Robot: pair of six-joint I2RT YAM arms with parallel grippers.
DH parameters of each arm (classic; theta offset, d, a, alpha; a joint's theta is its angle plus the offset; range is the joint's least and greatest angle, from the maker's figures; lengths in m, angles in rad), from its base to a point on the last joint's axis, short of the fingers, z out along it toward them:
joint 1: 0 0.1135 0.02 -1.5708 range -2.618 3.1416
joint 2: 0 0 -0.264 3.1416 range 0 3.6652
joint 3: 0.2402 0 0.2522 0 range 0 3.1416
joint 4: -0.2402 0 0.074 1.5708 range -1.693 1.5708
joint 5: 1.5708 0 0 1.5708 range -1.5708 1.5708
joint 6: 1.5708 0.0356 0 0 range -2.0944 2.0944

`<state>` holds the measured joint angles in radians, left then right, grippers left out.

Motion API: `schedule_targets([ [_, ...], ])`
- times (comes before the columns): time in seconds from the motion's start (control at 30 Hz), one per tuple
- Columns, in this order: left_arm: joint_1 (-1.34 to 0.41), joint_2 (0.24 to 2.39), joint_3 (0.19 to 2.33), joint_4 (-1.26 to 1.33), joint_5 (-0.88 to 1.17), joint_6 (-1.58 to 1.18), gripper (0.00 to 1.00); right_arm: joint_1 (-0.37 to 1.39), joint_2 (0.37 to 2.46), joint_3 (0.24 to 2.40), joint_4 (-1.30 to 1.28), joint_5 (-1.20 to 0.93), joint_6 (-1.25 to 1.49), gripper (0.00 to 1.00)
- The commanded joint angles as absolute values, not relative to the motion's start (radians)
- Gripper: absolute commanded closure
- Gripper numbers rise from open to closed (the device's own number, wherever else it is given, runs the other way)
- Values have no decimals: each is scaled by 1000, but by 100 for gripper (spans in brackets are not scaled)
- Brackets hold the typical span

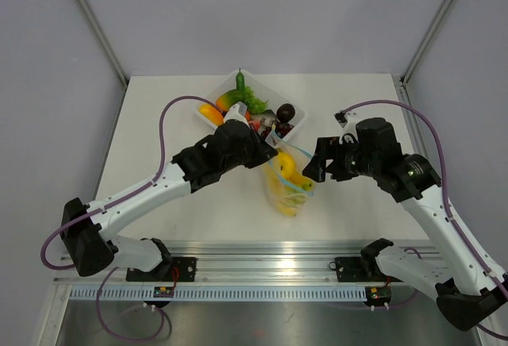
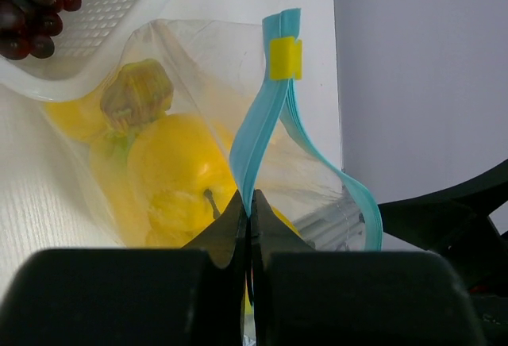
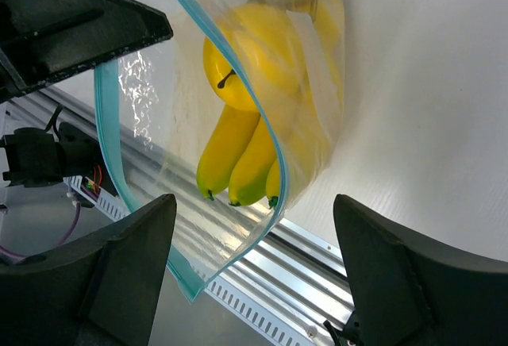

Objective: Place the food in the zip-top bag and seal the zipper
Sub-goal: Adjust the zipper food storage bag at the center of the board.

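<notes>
The clear zip-top bag (image 1: 287,187) hangs over the table centre with yellow food (image 1: 286,163) inside: a bunch of bananas (image 3: 242,155) and a round yellow fruit (image 2: 178,163). My left gripper (image 2: 248,203) is shut on the light-blue zipper (image 2: 258,124) near its yellow slider (image 2: 284,58) and holds the bag up. The zipper's two strips (image 3: 105,116) gape apart at the mouth. My right gripper (image 3: 254,227) is open, its fingers astride the bag's free corner without touching it; in the top view it (image 1: 316,167) sits just right of the bag.
A white tray (image 1: 264,96) at the table's back holds more toy food: a green piece, an orange piece, dark grapes (image 2: 40,5) and a dark round fruit. The aluminium rail (image 1: 270,271) runs along the near edge. Grey walls surround the table.
</notes>
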<state>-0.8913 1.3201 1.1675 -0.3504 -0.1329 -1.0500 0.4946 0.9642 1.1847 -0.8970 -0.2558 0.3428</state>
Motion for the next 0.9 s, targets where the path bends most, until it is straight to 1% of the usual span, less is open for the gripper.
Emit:
schedule_targets([
  [0.0,-897,1321,1190,-324,-213,-1083,100,523,973,1192,-911,-258,321,13],
  [0.13,-897,1334,1209,-316,-222,-1091,100,534,959,1210,-900,-242,324,9],
  [0.17,-899,1344,1221,-325,-219,-1089,100,535,962,1218,-890,-265,318,5],
  [0.2,-899,1354,1233,-336,-219,-1088,100,538,971,1227,-891,-273,311,4],
  [0.33,-900,1391,1310,-415,-239,-1092,100,560,1049,1276,-885,-247,276,3],
  [0.47,-900,1411,1339,-430,-245,-1083,99,569,1098,1299,-847,-317,259,0],
  [0.6,-903,1414,1350,-422,-245,-1065,99,594,1127,1308,-821,-367,258,0],
  [0.73,-903,1417,1354,-417,-253,-1060,100,630,1123,1322,-828,-341,258,1],
  [0.87,-903,1434,1376,-433,-258,-1061,100,678,1127,1350,-865,-272,250,1],
])
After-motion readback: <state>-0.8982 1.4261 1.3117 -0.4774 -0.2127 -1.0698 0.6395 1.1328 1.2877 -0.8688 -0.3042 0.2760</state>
